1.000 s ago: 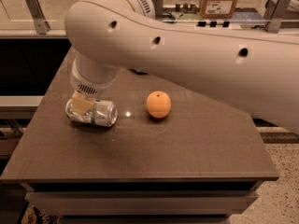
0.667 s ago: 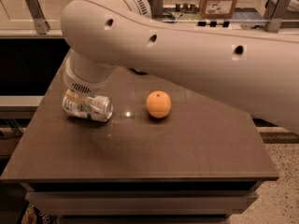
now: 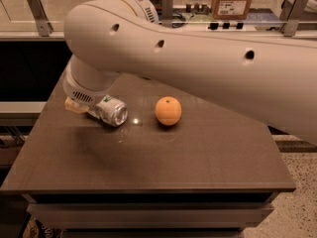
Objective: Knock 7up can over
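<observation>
The 7up can (image 3: 112,111) is silver with a bit of green label. It lies on its side on the dark brown table (image 3: 163,157), at the left, with its round end facing me. My gripper (image 3: 81,104) is right at the can's left end, mostly hidden under my large white arm (image 3: 198,58), which reaches across the view from the right. Only a pale yellowish part of the gripper shows beside the can. I cannot tell whether the gripper touches the can.
A round orange (image 3: 168,111) sits on the table a little to the right of the can. The table's left and front edges are near. A counter with metal brackets and a cardboard box (image 3: 234,0) runs behind the table.
My arm's wrist has shifted left and slightly down. Less of the lying can now shows, a little farther right. The orange has not moved.
</observation>
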### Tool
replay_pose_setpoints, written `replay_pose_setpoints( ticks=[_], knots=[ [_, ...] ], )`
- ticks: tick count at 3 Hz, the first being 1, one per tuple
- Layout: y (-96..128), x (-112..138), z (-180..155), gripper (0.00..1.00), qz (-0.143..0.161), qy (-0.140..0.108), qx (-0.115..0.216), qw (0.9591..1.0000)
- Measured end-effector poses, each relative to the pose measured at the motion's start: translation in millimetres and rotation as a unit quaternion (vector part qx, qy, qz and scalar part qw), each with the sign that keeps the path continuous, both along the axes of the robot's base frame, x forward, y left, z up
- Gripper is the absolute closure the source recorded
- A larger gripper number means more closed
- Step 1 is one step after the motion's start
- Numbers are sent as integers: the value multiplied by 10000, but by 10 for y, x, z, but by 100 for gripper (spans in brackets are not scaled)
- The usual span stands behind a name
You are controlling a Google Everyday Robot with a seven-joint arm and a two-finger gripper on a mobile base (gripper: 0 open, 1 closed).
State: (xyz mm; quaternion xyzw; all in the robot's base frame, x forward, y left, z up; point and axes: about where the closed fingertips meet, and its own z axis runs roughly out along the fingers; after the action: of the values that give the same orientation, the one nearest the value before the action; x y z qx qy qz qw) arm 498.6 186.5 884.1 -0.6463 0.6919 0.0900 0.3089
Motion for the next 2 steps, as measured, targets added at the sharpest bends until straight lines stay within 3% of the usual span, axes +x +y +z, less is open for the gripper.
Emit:
replay_pose_setpoints(
  ticks=[1, 2],
  knots=[
    [-1, -9, 9, 15, 13, -1, 53, 10000],
    [-36, -11, 40, 0, -7, -27, 113, 9999]
  ],
)
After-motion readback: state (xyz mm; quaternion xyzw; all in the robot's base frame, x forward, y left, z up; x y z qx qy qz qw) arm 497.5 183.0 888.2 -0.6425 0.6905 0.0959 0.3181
